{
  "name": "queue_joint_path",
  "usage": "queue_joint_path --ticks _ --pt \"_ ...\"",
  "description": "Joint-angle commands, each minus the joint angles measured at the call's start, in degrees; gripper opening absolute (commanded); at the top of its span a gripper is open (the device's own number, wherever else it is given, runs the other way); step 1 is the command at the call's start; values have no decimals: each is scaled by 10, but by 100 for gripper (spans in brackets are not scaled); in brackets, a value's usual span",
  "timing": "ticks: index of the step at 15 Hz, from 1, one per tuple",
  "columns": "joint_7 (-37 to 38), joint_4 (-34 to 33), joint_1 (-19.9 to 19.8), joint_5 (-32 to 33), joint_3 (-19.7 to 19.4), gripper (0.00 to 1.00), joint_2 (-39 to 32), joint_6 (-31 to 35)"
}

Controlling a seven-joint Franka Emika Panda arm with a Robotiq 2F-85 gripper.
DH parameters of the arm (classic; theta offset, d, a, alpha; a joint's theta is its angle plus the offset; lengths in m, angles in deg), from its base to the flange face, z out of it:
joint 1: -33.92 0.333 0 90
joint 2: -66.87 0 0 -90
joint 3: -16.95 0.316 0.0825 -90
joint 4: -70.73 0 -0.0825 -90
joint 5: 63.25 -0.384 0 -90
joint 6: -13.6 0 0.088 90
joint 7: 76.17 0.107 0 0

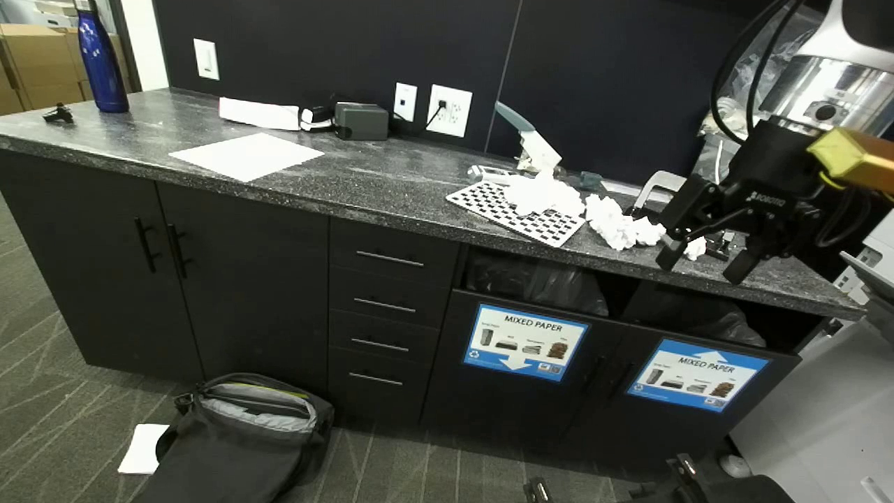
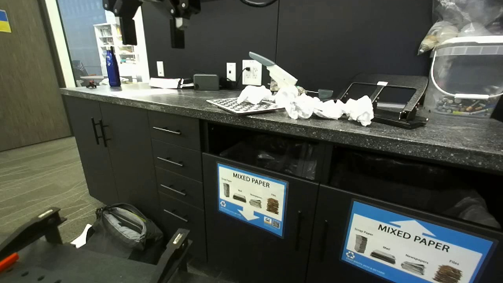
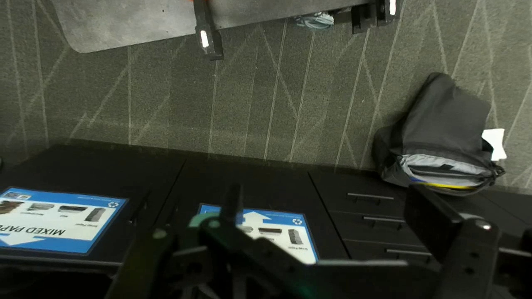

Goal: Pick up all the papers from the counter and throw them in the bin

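Several crumpled white papers (image 1: 614, 222) (image 2: 301, 105) lie in a row on the dark speckled counter (image 1: 391, 185) (image 2: 458, 131), and some rest on the checkered sheet (image 1: 513, 213) (image 2: 232, 105). Two bin fronts with blue-and-white labels, the bin (image 1: 527, 342) (image 2: 251, 200) and its twin (image 1: 698, 377) (image 2: 416, 245), sit below the papers, with dark openings above them. Both labels also show in the wrist view. My gripper (image 1: 704, 263) (image 2: 153, 38) (image 3: 332, 207) is open and empty, raised in the air apart from the papers. The wrist view shows no papers on the counter.
A white grey-handled tool (image 1: 538, 147) stands behind the papers. A black stand (image 2: 404, 102) and a clear bucket (image 2: 465, 78) are beside them. A flat white sheet (image 1: 248, 155), grey box (image 1: 361, 122) and blue bottle (image 1: 101, 66) are farther along. A bag (image 3: 440, 124) lies on the floor.
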Motion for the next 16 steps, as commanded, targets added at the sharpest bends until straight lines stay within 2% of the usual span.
queue_joint_path --ticks 1,5,9,13,16 --pt "13 -15 -23 11 0 100 -47 66" --pt "-28 -63 -45 68 -9 100 -156 152" --pt "-12 -143 -85 143 -11 100 -293 240" --pt "-16 -255 -108 189 -35 100 -402 251" --pt "-40 -341 -108 175 -68 100 -477 245"
